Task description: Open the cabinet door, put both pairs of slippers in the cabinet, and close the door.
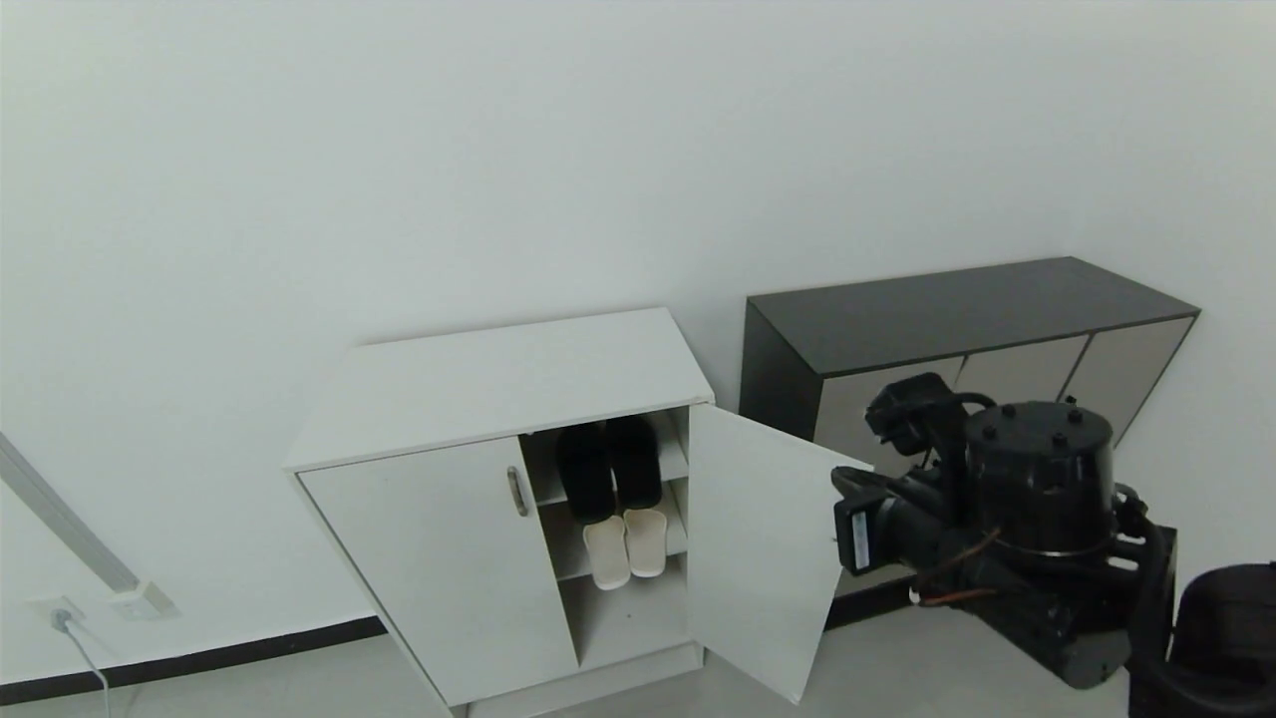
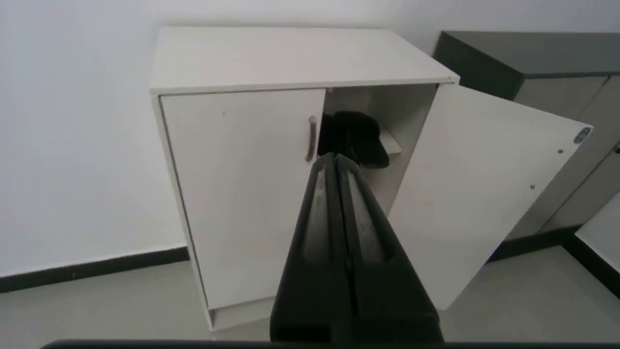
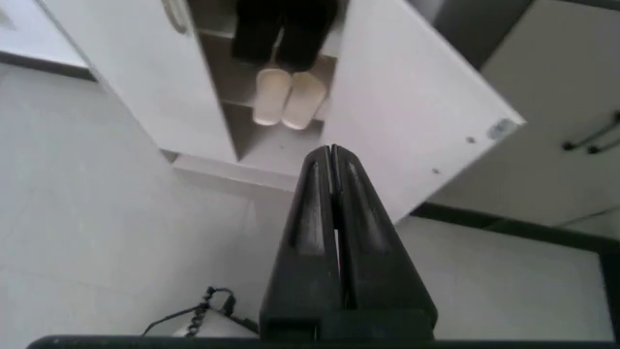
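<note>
I am holding my left claw (image 2: 334, 160) in front of the white cabinet (image 1: 498, 384), its two fingers pressed flat together with nothing between them, and it is pointing at the gap where the cabinet is standing open. My right claw (image 3: 332, 152) is hanging above the pale floor (image 1: 897, 668) just outside the open door (image 1: 763, 538). It too is shut tight and gripping nothing, and it is not touching the door. That right-hand door is swinging well out from the cabinet front, while the left-hand door (image 1: 439, 568) is sitting closed with its metal handle (image 1: 517, 491) near the inner edge. Both pairs of slippers are lying inside the open half. The black slippers (image 1: 608, 464) are resting side by side on the upper shelf. The white slippers (image 1: 625, 543) are lying side by side on the shelf directly below, with their near ends reaching the front edge of that shelf. The cabinet is standing against a white wall, and a dark sideboard (image 1: 957, 309) with grey fronts is standing just beside it on my right. A black skirting strip (image 1: 199, 658) is running along the foot of the wall on my left, below a wall socket (image 1: 62, 618) with a cable plugged into it.
</note>
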You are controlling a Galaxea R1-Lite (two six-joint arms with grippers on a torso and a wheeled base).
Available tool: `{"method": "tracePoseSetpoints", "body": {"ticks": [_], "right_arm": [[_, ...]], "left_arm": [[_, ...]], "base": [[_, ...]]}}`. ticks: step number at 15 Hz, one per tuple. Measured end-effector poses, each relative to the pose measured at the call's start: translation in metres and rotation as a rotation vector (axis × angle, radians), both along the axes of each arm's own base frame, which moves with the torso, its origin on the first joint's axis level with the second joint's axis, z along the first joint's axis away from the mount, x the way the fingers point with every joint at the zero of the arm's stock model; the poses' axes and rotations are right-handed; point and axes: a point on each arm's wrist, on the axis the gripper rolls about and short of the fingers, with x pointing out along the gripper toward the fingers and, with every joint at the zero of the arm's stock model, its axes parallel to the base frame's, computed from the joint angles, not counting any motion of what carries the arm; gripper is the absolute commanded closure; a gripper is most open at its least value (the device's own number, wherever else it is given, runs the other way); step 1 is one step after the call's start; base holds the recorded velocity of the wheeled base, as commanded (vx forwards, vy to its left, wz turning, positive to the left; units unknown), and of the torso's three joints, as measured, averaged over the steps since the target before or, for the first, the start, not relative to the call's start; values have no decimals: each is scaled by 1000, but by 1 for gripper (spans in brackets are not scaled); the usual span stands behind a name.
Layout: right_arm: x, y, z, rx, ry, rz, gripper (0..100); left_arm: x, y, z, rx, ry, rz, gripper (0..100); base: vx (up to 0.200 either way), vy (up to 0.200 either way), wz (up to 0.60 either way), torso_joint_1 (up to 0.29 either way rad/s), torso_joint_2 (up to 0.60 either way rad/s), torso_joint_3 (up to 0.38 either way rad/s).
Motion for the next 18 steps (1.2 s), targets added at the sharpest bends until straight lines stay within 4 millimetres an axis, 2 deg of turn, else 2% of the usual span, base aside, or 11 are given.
{"method": "tracePoseSetpoints", "body": {"ticks": [4,7,10,14,18], "right_arm": [[55,-19,4,27,7,-87,100],[105,-34,4,60,-12,-152,100],[144,-48,-14,61,11,-203,100],[170,-60,-37,85,56,-233,100],[187,-65,-54,82,75,-258,100]], "left_arm": [[0,0,0,1,0,-1,100],[0,0,0,1,0,-1,100],[0,0,0,1,0,-1,100],[0,0,0,0,0,-2,100],[0,0,0,1,0,-2,100]], "base": [[0,0,0,0,0,0],[0,0,0,0,0,0],[0,0,0,0,0,0],[0,0,0,0,0,0],[0,0,0,0,0,0]]}}
